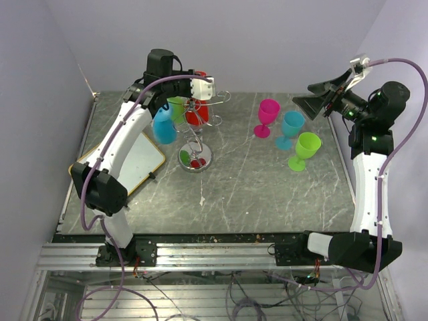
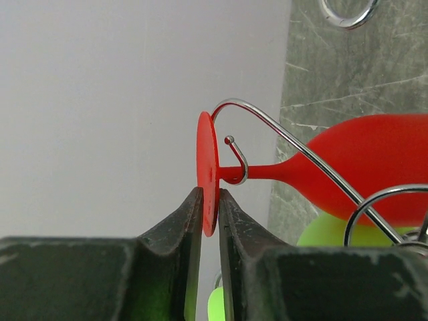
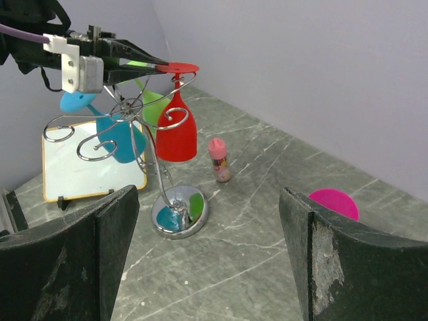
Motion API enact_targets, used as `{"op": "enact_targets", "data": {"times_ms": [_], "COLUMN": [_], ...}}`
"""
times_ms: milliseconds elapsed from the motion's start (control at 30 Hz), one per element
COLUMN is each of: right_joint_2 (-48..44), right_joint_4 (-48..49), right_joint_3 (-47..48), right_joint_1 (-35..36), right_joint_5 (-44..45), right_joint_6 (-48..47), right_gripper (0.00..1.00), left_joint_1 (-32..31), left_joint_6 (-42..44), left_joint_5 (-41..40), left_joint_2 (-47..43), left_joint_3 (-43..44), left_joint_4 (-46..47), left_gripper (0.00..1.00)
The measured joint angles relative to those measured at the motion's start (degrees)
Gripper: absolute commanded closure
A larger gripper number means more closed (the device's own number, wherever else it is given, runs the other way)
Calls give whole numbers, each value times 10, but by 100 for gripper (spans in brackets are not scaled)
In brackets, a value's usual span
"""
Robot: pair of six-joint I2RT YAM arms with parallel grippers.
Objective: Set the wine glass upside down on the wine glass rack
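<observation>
The red glass hangs bowl-down, stem in a hook of the rack, my left gripper opening around its thin foot. It looks light, stiff and slick, so the foot is the handiest hold. My right gripper gapes empty.

Red wine glass hangs inverted on silver rack

No legible text: we are finding no words, numbers or brand marks in any view.
We are checking the small pink bottle standing near the wine glass rack: whatever is printed on it is coming out too small to read; the white board is showing us a plain face, and the arm housings are showing no readable marking.
</observation>
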Motion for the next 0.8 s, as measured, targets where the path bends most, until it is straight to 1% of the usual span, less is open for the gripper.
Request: {"op": "enact_targets", "data": {"times_ms": [233,633,800], "right_joint_2": [0,0,0], "right_joint_4": [9,10,10], "right_joint_3": [-5,-9,-9], "right_joint_1": [-2,-3,-3], "right_joint_5": [-2,-2,-2], "right_joint_6": [3,3,3], "right_gripper": [15,15,15], "left_joint_1": [0,2,3], "left_joint_6": [4,20,26], "left_joint_5": [-2,-13,-16], "left_joint_2": [-19,-40,-44], "left_joint_3": [-2,-19,-31], "left_joint_4": [-18,-25,-29], "left_gripper": [71,70,69]}}
